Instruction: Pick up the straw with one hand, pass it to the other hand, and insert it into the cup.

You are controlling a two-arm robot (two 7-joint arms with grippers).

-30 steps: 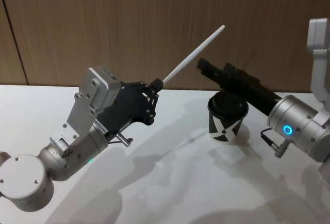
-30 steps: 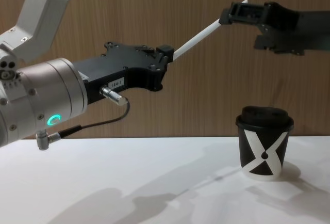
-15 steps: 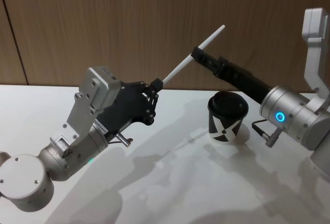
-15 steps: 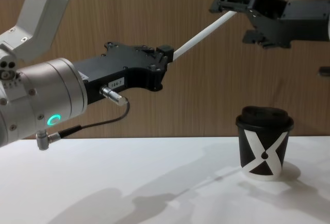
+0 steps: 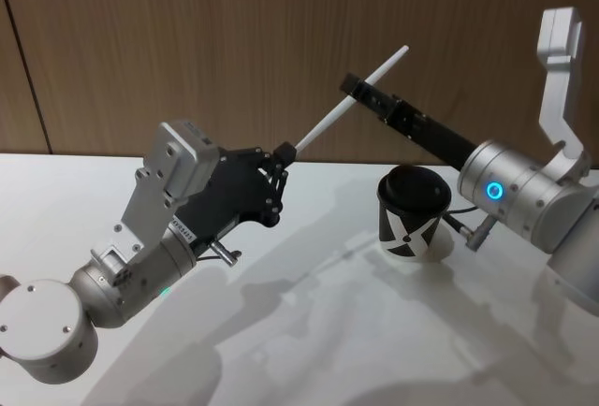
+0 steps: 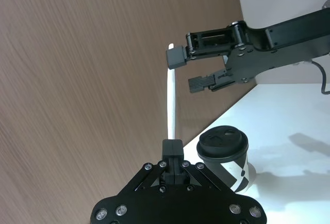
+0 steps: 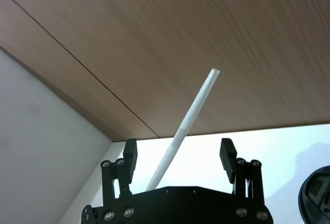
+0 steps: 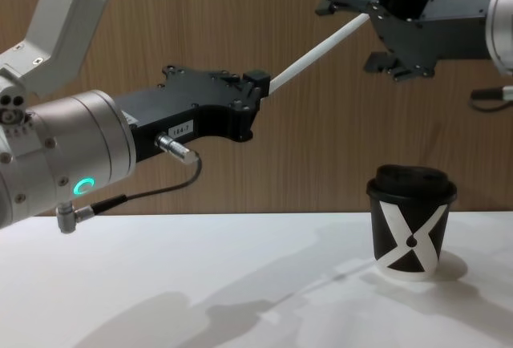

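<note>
Right now the left gripper (image 5: 281, 155) is up in the air over the left half of the worktop (image 5: 328, 331). Its two fingers are pinched tight on the low end of the straw (image 5: 323, 123). The straw is long, thin and white. It sticks out of the fingers and points up and to the right, with the wood wall behind it.

The right gripper (image 5: 348, 83) comes in from the right side, high above the cup (image 5: 412, 214). Its fingers are spread wide apart. The top part of the straw (image 7: 193, 110) goes through the gap between them, with one finger on each side. They are not squeezing it. The straw tip pokes out past them.

The cup (image 8: 410, 224) is black with a big white X and a black lid. It stands up straight on the right half of the worktop, close to the far edge. The straw is well above it and does not touch it.
</note>
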